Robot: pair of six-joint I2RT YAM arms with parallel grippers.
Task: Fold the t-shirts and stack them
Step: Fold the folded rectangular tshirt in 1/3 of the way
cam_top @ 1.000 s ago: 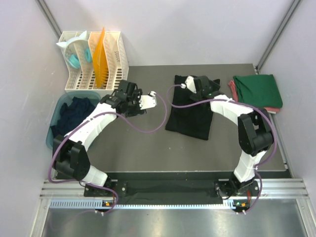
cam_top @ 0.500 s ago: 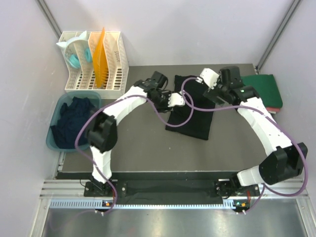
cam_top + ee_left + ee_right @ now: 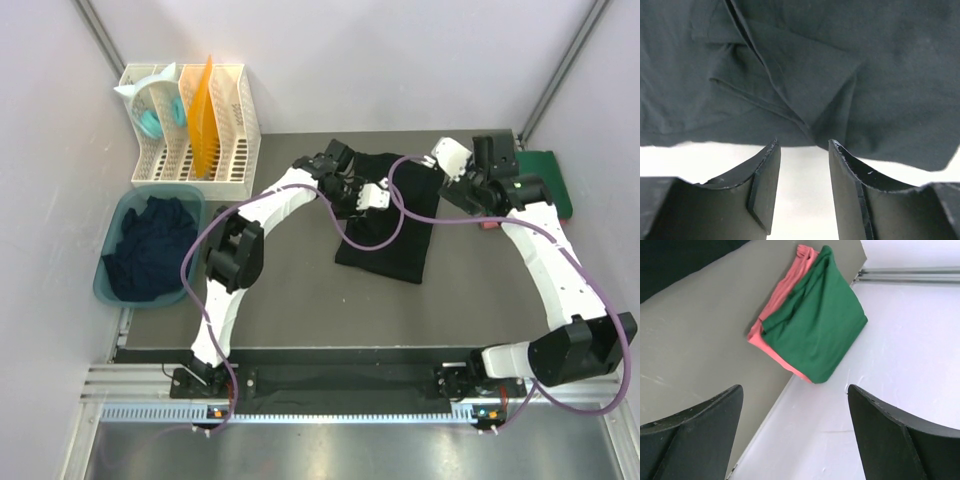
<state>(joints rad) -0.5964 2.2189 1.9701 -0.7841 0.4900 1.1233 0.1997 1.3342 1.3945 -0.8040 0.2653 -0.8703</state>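
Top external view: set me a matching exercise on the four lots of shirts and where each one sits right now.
Things:
1. black t-shirt
2. green t-shirt
3. pinkish-red t-shirt
4. dark navy heap

Places:
A. beneath another folded shirt, at the far right corner of the table
B. crumpled inside the teal tub
C. laid out in the middle of the table
D. folded, on top of the stack

Pairs: 1-C, 2-D, 3-A, 4-B.
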